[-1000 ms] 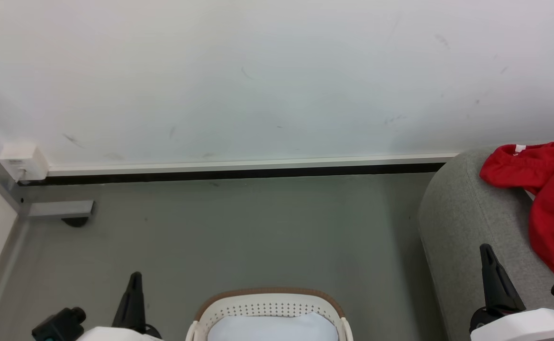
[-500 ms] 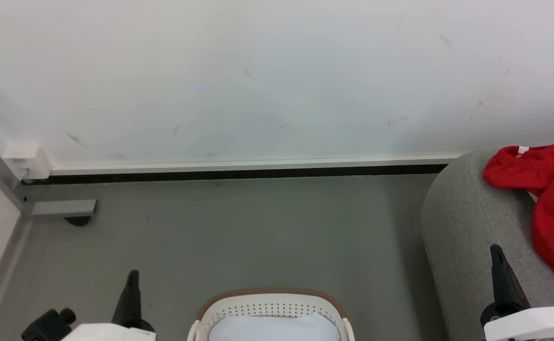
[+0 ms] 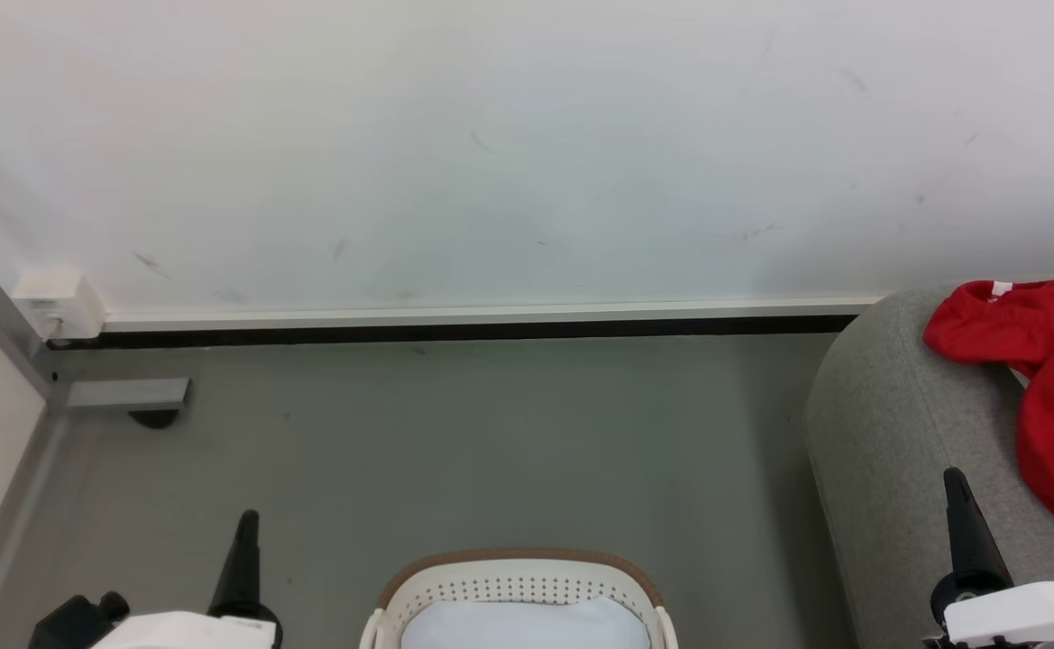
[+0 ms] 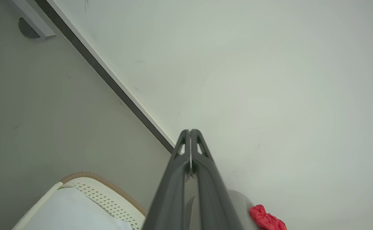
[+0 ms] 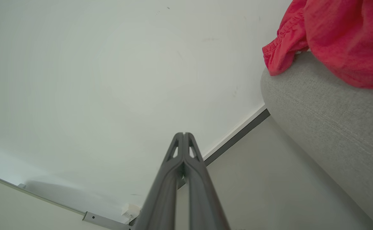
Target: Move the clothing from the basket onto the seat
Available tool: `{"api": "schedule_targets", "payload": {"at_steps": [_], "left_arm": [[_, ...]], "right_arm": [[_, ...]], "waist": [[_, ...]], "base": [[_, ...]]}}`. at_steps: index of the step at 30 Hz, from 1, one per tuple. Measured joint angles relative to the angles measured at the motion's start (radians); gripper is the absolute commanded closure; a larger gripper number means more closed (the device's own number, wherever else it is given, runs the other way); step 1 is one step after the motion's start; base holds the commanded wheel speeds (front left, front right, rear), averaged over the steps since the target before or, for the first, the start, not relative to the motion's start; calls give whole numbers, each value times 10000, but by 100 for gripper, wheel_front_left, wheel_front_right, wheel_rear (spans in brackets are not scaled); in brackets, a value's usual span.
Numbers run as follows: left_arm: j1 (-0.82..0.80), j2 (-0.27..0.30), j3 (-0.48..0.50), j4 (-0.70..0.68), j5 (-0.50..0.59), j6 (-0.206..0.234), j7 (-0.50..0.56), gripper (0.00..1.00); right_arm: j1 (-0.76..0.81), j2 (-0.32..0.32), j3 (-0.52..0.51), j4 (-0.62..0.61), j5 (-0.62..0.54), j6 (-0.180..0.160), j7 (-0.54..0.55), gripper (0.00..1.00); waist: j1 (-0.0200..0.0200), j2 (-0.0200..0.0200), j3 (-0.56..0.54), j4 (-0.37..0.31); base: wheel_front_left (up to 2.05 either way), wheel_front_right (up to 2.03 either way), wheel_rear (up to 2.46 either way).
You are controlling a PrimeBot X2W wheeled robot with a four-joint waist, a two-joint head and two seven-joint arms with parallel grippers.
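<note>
Red clothing [image 3: 1045,379] lies on the grey seat [image 3: 887,433] at the right edge; it also shows as clothing [image 5: 330,38] on the seat [image 5: 326,121] and as a small red bit of clothing [image 4: 266,218]. The cream basket [image 3: 517,586] with a brown rim stands at the bottom centre, with only pale blue-white cloth [image 3: 527,624] visible in it. My left gripper [image 3: 245,523] points up left of the basket, shut and empty [image 4: 190,131]. My right gripper [image 3: 953,478] is in front of the seat's side, shut and empty [image 5: 183,134].
A white wall with a dark baseboard [image 3: 454,330] runs across the back. A metal frame foot [image 3: 125,397] and a white wall box [image 3: 58,302] sit at the left corner. Grey floor [image 3: 490,442] lies between basket and wall.
The whole view has shifted slightly right, so the camera has turned. Both grippers sit further outward in the view, still shut. Clothing and basket have not moved.
</note>
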Motion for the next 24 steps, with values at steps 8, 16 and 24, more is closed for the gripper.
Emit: {"api": "schedule_targets", "payload": {"at_steps": [8,16,24], "left_arm": [[-52,2,75,-21,-865,-75,244,100],[-81,2,150,-50,-1613,-102,462,100],[-146,4,245,-65,-2370,-171,675,100]], "right_arm": [[0,38,-174,-13,748,0,234,100],[-1,82,-332,-19,1494,0,420,100],[-1,128,-493,-27,2169,0,621,100]], "waist": [[0,0,-8,40],[0,0,-16,81],[0,0,-25,121]], "base": [[0,0,0],[0,0,0],[0,0,0]]}}
